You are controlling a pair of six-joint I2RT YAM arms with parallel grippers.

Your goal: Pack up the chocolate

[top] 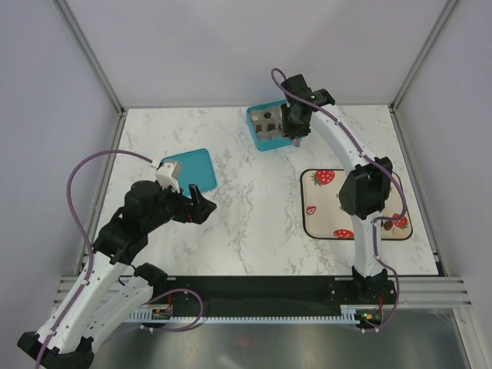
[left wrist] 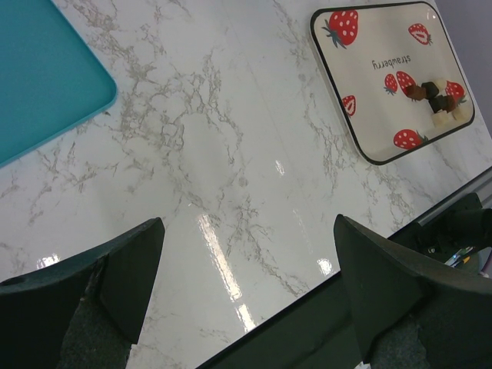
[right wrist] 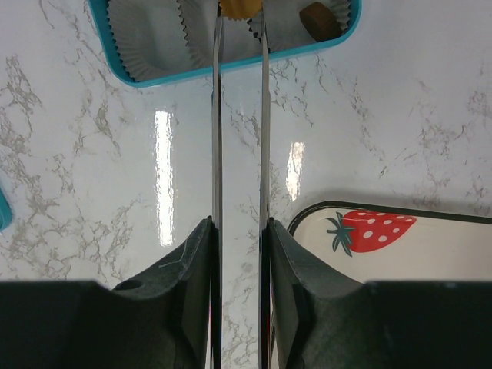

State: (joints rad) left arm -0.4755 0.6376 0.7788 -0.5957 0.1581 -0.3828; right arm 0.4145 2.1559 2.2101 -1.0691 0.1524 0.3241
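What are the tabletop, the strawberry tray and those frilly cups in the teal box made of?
Tabletop: glossy marble-look surface, grey veins and lamp glare; maybe laminate, not stone. Strawberry tray: smooth, printed, black-rimmed; probably plastic. Frilly cups: thin pleated white paper, it seems.

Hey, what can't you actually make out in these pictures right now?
Top view: the right gripper covers part of the teal box; its contents there are hidden.
Right wrist view: the tan piece between that gripper's tips is cut off by the top edge.
Top view: the loose chocolates on the tray are tiny beside the right arm, which may cover some.
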